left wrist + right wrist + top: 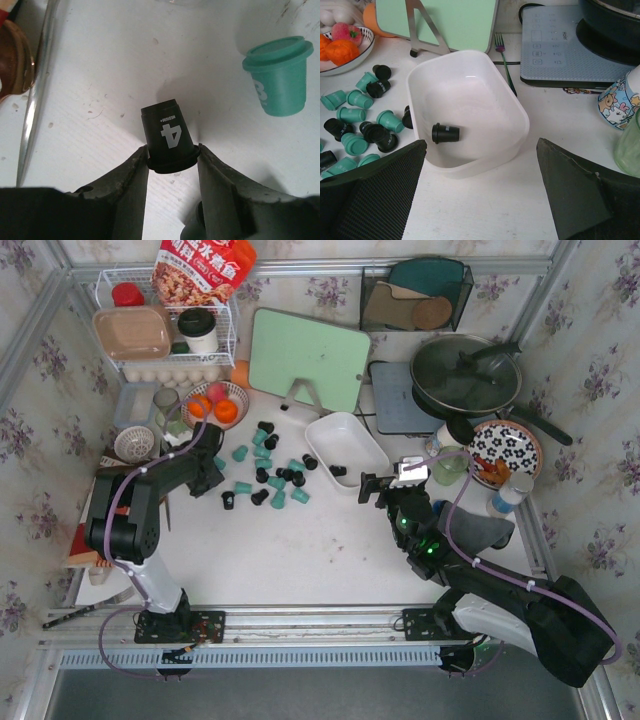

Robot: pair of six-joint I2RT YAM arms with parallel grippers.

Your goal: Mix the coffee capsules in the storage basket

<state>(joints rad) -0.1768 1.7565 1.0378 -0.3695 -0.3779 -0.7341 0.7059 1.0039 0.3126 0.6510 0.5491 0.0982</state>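
Green cutting board, fruit bowl

White storage basket: one. Inside it, black capsule: one. Loose on table left of basket: teal capsules about ten, black capsules about nine; cluster overlaps, exact count unsure. Oranges, far left: two. Green cutting board: one. Lidded pan: one. Fork: one.

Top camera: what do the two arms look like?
Left arm and right arm: black jointed links, pale grey lower segments, a lavender cable looped along each. Green lights glow near the right wrist. Left gripper fingers are smooth and dark; right gripper fingers are black, finely ribbed.
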